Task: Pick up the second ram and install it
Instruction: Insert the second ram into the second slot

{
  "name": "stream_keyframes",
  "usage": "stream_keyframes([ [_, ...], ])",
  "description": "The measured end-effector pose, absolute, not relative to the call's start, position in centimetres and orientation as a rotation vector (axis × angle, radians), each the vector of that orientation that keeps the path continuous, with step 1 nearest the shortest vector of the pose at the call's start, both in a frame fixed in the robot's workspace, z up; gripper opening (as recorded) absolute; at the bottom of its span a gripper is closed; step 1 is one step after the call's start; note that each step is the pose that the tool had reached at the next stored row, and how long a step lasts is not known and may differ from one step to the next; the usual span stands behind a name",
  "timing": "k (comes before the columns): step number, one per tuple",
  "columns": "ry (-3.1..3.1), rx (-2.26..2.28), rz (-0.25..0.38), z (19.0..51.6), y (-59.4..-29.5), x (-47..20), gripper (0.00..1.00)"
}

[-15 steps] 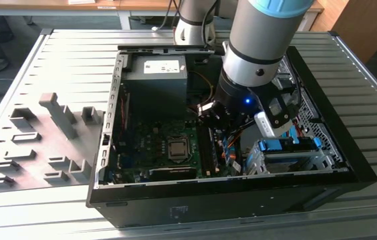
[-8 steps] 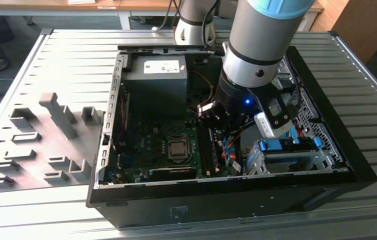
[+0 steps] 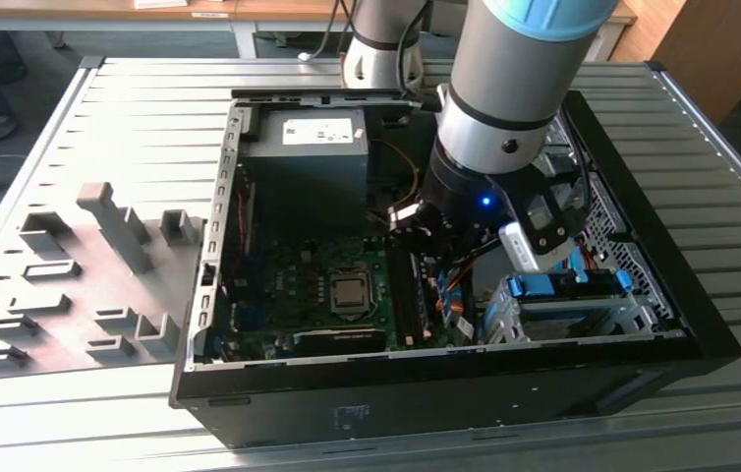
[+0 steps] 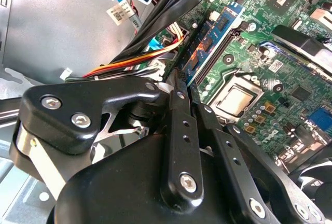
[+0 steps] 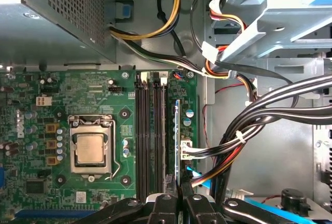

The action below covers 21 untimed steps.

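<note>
The second ram (image 5: 178, 141), a thin dark stick seen edge-on, stands along the outermost memory slot of the motherboard (image 5: 93, 84). In the second wrist view its side with blue labels (image 4: 208, 41) runs away from the fingertips, down by the slots. My gripper (image 5: 179, 199) is shut on the near end of the stick, with the black fingers (image 4: 176, 130) pressed close together around it. In the exterior view the gripper (image 3: 413, 236) reaches down inside the open computer case, above the slots (image 3: 404, 295) beside the processor socket (image 3: 348, 292).
Black and coloured cable bundles (image 5: 259, 125) run close beside the slots. A grey power supply (image 3: 303, 147) fills the case's far end and a drive cage with blue clips (image 3: 567, 295) sits toward the exterior view's right. Grey fixture blocks (image 3: 115, 231) stand outside, on the exterior view's left.
</note>
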State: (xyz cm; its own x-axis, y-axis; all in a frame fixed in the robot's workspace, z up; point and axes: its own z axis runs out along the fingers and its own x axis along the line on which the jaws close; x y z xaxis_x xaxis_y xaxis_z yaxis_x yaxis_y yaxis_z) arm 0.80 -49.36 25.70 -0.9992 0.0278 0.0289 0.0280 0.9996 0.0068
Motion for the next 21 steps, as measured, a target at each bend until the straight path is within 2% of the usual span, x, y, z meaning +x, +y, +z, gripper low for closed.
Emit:
stream_keyframes([
  [21, -3.112, -0.044, -0.008, 24.5, -49.4, 0.9, 0.14],
])
